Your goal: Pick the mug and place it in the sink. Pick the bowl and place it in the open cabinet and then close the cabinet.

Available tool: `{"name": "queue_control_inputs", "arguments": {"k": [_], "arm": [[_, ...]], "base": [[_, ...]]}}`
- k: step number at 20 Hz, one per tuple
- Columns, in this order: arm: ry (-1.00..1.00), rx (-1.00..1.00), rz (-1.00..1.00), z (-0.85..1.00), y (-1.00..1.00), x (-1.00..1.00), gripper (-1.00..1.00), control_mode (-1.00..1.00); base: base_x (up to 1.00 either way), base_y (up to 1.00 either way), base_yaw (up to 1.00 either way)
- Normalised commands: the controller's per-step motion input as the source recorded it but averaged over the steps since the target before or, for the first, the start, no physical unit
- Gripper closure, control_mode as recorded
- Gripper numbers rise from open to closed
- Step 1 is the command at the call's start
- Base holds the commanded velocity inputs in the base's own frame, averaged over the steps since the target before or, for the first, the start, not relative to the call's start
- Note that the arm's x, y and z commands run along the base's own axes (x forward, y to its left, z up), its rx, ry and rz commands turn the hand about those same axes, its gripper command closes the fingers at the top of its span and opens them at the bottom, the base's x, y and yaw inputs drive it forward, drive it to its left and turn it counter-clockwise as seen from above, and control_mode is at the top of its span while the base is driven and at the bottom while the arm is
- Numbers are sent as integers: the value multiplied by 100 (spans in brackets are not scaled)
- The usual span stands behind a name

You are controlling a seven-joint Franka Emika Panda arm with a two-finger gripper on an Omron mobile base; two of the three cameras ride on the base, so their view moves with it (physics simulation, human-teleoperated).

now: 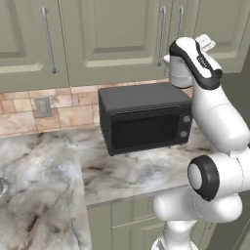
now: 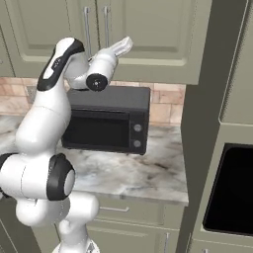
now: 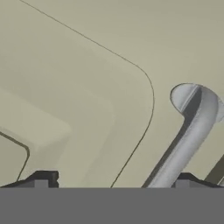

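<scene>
Gripper (image 3: 112,183) spread wide, grasping nothing, raised against panelled door of upper cabinet (image 3: 78,87), close beside the end of its bar handle (image 3: 188,131). Below, black microwave (image 1: 144,117) stood at back edge of marble counter (image 1: 127,171), near its right end.

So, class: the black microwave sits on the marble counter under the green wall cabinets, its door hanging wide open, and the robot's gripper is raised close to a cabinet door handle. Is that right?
Not quite. The microwave has its door shut, flush with its front, as the left base view shows. The rest holds: it sits on the marble counter beneath the green wall cabinets, and the open gripper is raised close to a cabinet door handle.
</scene>
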Motion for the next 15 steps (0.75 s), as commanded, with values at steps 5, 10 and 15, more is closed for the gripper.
{"name": "queue_control_inputs", "arguments": {"k": [5, 10, 15], "arm": [[7, 17, -8, 0, 38, 100, -100, -100], [7, 13, -18, -4, 55, 100, -100, -100], [4, 9, -25, -12, 82, 100, -100, -100]], "base": [[0, 0, 0], [0, 0, 0], [0, 0, 0]]}}
